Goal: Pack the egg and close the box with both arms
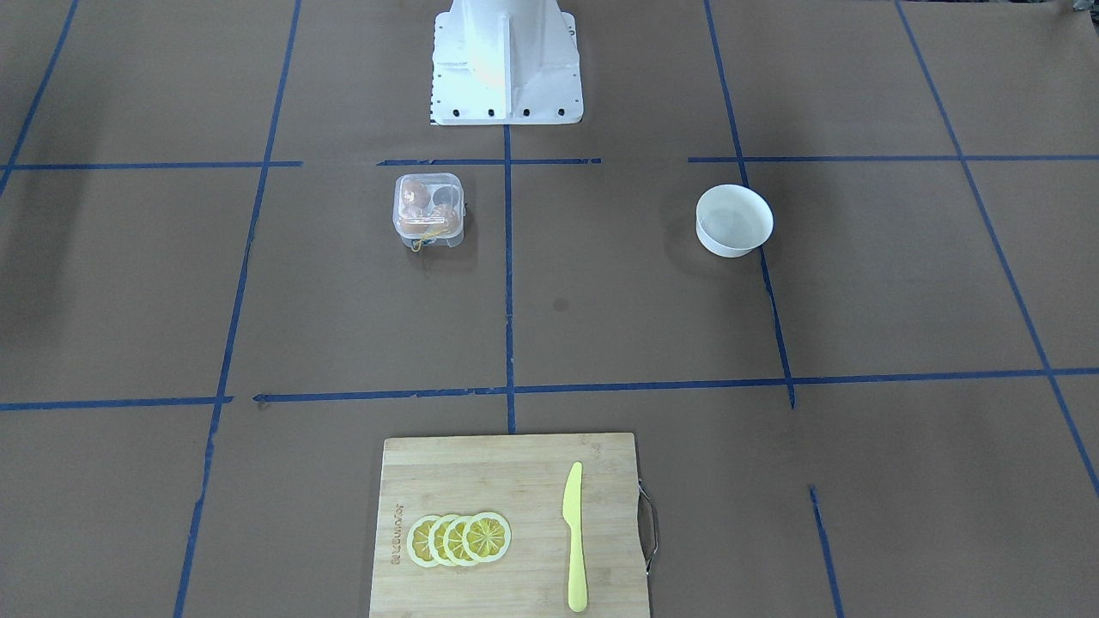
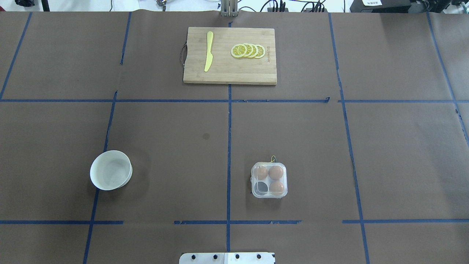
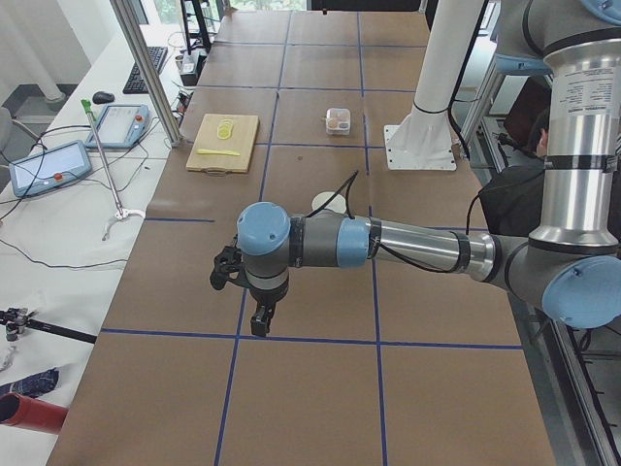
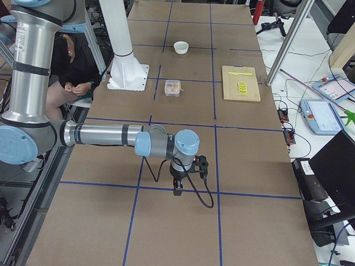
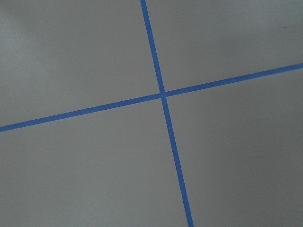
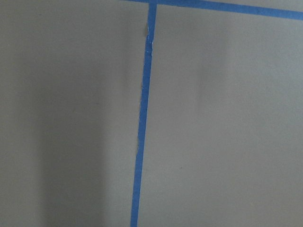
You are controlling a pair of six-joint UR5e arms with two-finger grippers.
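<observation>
Clear four-cell egg carton [image 2: 269, 179] sits on the brown paper table [image 2: 165, 165], just on the robot's right of the centre blue tape line [image 2: 229, 146] and near the white pedestal [image 1: 506, 64]. It holds three brown eggs [image 2: 276, 172]. The fourth cell, nearest the robot and towards the tape line, shows dark and empty. The egg to be packed cannot be told apart from the other two. White bowl [image 2: 111, 175] on the robot's left side is empty. Lid appears to lie flat over the cells in the front-facing view, but the latch is too small to confirm. A thin yellow loop sticks out at the carton's far edge. Left gripper [image 3: 260, 328] hangs over a tape crossing near the table's left end, well apart from the carton. Right gripper [image 4: 177, 190] hangs likewise near the right end. Each shows only in a side view and the wrist views show bare paper and tape, so finger spread cannot be told. Judgement: packing looks done and the step in hand is confirming closure. If the lid needs seating, one gripper should brace the carton's side wall, as the light plastic would likely slide on paper. The other should press along the front rim, not over the egg domes. The yellow loop should be kept out of the seam.
</observation>
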